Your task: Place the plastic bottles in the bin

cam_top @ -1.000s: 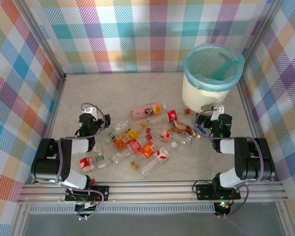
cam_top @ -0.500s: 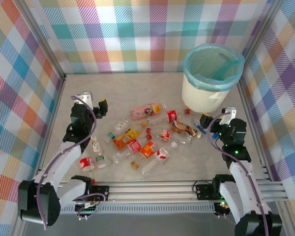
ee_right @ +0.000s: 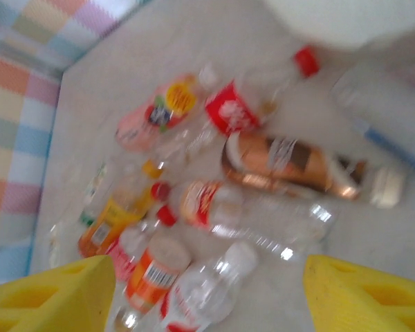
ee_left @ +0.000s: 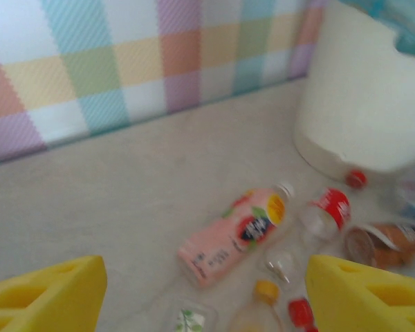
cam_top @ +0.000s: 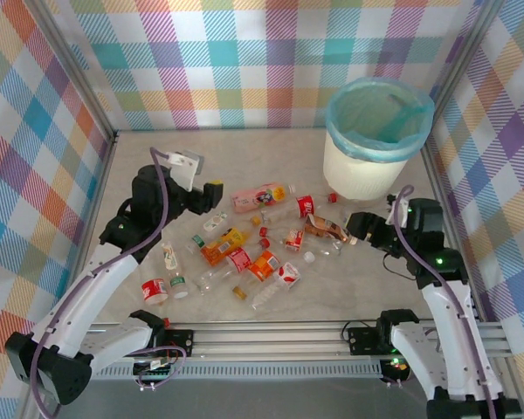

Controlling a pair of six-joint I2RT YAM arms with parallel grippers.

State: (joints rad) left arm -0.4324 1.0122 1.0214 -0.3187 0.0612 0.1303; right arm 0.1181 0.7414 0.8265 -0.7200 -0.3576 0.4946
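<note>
Plastic bottles clutter marbled table before bin; checked walls surround.

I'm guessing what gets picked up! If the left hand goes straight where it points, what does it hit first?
Probably the pink bottle, lying straight ahead of the left hand; depth is hard to judge.

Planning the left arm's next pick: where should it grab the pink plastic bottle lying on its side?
Probably across the labelled middle of the pink plastic bottle, from above, jaws spanning its width: it lies flat, cap toward the round cream-white bin, far side free.
</note>
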